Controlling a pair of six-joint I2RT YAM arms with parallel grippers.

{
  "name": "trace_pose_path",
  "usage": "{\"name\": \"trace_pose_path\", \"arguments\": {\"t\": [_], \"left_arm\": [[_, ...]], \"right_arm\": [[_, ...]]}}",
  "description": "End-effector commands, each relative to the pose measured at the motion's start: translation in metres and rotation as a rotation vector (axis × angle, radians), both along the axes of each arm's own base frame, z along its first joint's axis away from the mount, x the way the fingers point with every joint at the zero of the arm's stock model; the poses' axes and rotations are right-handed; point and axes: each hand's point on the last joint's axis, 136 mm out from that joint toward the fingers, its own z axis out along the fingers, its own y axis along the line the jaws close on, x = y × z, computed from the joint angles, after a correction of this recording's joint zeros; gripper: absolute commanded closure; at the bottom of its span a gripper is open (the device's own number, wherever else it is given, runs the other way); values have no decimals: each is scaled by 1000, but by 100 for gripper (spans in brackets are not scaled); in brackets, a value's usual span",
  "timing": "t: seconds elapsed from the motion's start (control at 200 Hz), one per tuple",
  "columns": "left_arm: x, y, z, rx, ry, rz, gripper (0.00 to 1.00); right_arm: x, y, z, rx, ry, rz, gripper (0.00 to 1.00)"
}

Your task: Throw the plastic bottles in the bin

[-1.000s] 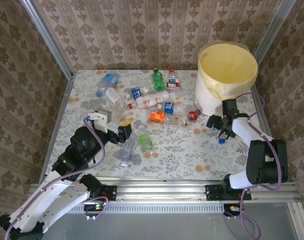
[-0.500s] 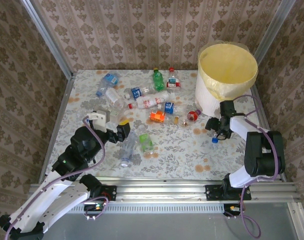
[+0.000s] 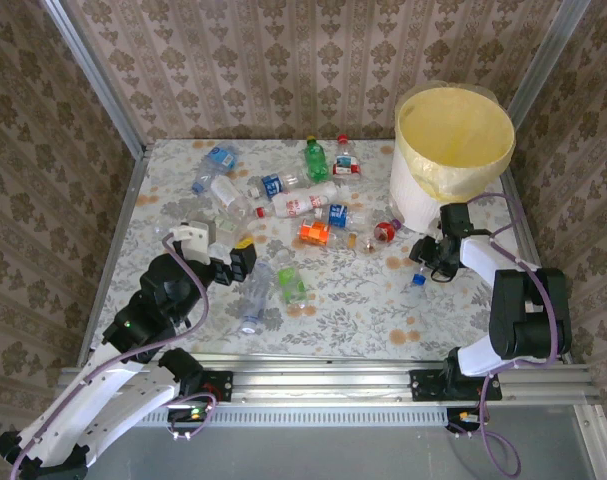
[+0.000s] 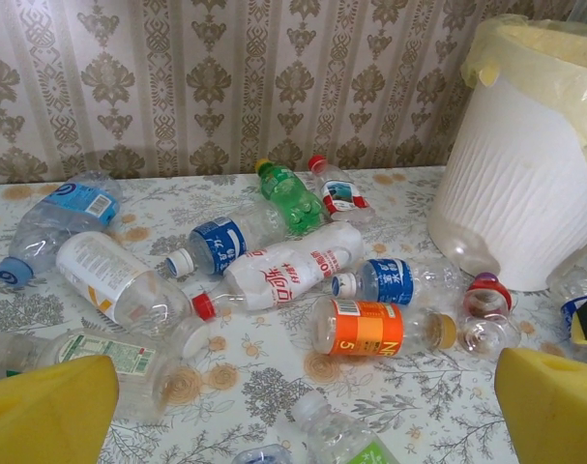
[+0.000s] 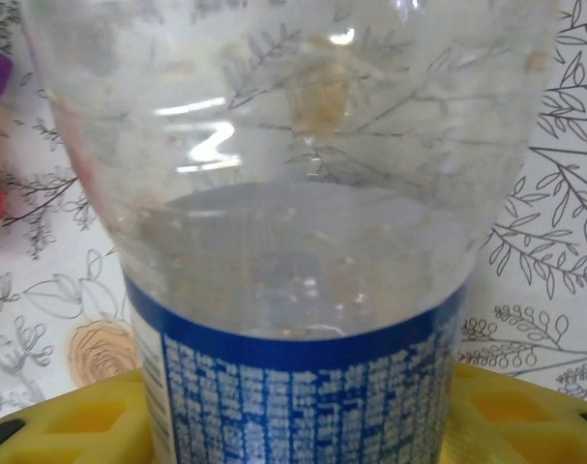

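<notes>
Right gripper (image 3: 427, 266) narrowed, seemingly around blue-labelled bottle (image 5: 303, 387); bottle slid left

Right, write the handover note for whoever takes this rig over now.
Left gripper: jaws open, empty, hovering over bottles left of the table's centre.
Right gripper: jaws around a clear blue-labelled bottle on the table just in front of the bin; I cannot tell whether the grip is firm.
Other bottles: scattered across the middle and far side of the table.
Done: nothing visible inside the bin's yellow liner.
Left: every bottle, probably starting with the one at the right gripper.
</notes>
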Motion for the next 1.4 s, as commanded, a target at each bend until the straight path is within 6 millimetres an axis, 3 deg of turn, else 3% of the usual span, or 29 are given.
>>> {"name": "trace_pose_path", "arguments": {"t": [0.0,0.1,0.12,0.57,1.395], "left_arm": [[3,6,9,-2,-38,28,0],[3,5,11,-9,-42,24,0],[3,4,11,-10,-42,25,0],[5,2,9,-16,-42,21,0],[6,2,2,-17,-30,25,0]], "right_arm": [[-1,7,12,56,-42,-13,55],[-3,12,18,68,-59,-1,57],[-2,13,28,68,-91,2,57],[-15,46,102,131,-322,119,60],[-49,133,243,247,-792,518,64]]}}
